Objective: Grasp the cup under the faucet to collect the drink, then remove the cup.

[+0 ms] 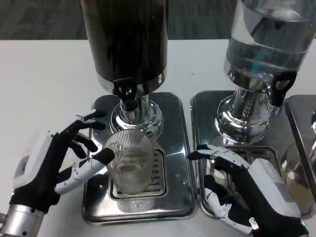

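Cup (129,165), ribbed and clear, stood on the drip grate (157,170) of the left steel tray (177,148), right under the black faucet (128,94) of the dark dispenser (126,39). The left hand (59,163) touched the cup's left side with spread fingertips, not yet clasping it, holding nothing. The right hand (242,190) rested released over the neighbouring tray (202,113), near the clear dispenser (266,44) and its chrome base (242,118), on the white counter (44,84).

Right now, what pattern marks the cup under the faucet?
Fine vertical ribbing on clear walls of the cup, head view.
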